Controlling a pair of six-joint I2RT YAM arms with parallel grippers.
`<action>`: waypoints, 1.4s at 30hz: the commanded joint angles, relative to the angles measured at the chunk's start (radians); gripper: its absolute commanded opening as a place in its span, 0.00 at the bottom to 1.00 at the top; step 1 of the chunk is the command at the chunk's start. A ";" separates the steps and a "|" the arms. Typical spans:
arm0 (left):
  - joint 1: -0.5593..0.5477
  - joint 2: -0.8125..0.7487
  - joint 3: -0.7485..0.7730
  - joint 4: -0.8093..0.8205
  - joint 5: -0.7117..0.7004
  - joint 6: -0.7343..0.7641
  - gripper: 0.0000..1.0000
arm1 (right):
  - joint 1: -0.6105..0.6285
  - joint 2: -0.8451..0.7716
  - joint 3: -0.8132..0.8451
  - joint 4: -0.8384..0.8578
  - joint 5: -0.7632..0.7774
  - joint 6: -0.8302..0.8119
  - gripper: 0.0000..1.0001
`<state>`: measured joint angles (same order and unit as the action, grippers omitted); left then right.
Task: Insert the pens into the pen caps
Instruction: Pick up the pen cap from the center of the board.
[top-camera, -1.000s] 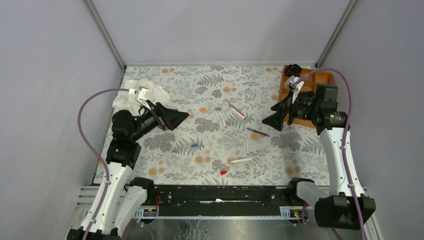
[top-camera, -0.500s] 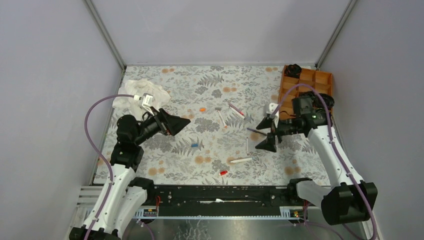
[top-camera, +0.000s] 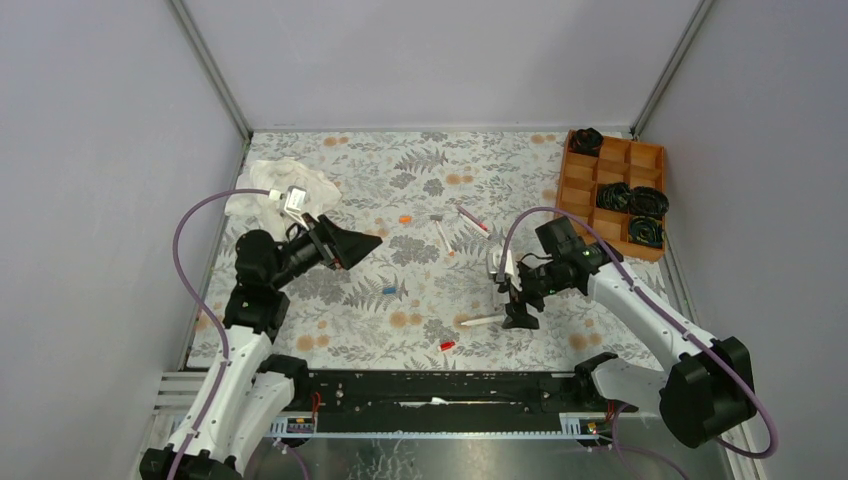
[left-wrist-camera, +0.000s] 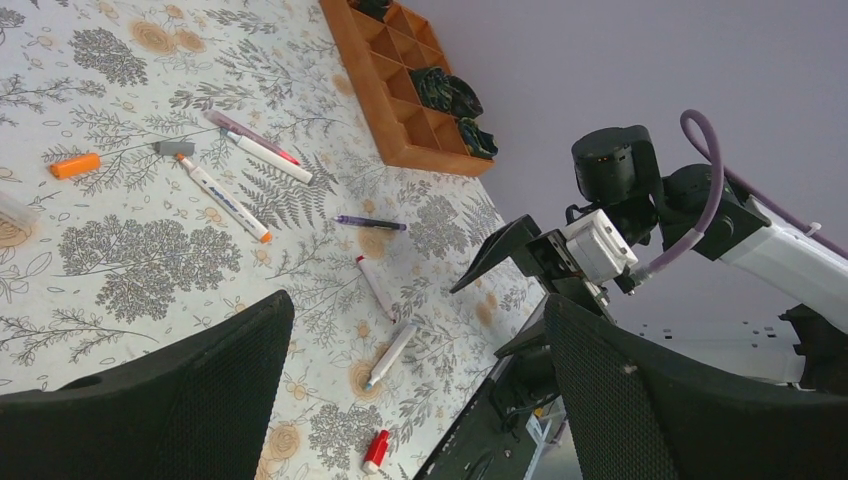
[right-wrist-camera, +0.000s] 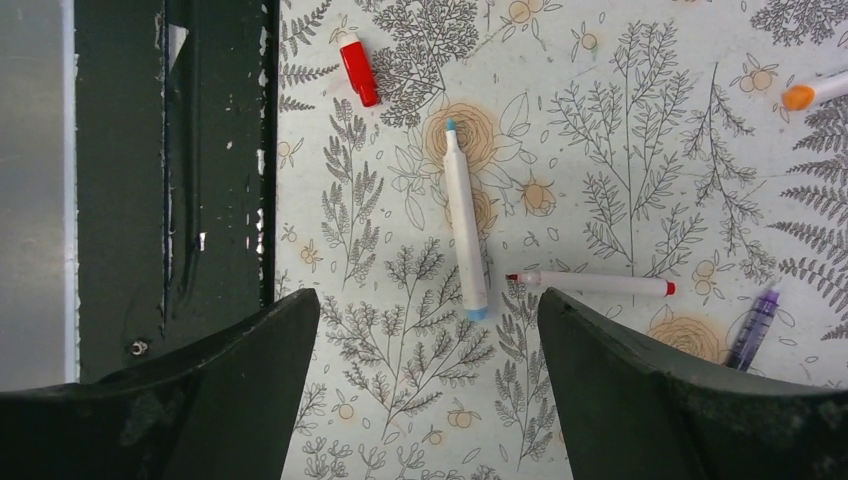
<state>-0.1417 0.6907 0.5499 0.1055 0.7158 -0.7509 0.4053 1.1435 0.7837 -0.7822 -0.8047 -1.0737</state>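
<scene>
Right wrist view: the right tool (right-wrist-camera: 425, 330) is spread wide and empty above a blue-tipped white pen (right-wrist-camera: 465, 230) lying flat on the counter (right-wrist-camera: 400, 420). That pen looks light, stiff and smooth, apt to roll; mid-barrel seems the best hold. Well apart from it, the left tool (left-wrist-camera: 418, 310) gapes too. Around it I count five other pens (left-wrist-camera: 370, 222) and four caps: red cap (right-wrist-camera: 357, 68) nearest, blue cap (top-camera: 389, 290), orange cap (left-wrist-camera: 75, 165), grey cap (left-wrist-camera: 175, 148) farther.
</scene>
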 joint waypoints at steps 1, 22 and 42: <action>0.008 -0.013 -0.024 0.058 0.011 -0.020 0.99 | 0.027 0.002 -0.018 0.079 0.025 0.042 0.87; 0.008 -0.009 0.000 -0.061 0.020 0.054 0.99 | 0.062 -0.031 -0.072 0.117 -0.022 0.026 0.85; -0.062 -0.078 -0.168 -0.078 -0.080 -0.025 0.97 | 0.332 0.131 -0.114 0.371 0.274 0.132 0.60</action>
<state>-0.1978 0.5934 0.4042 0.0380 0.7025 -0.7483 0.6933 1.2472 0.6708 -0.4923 -0.6170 -0.9886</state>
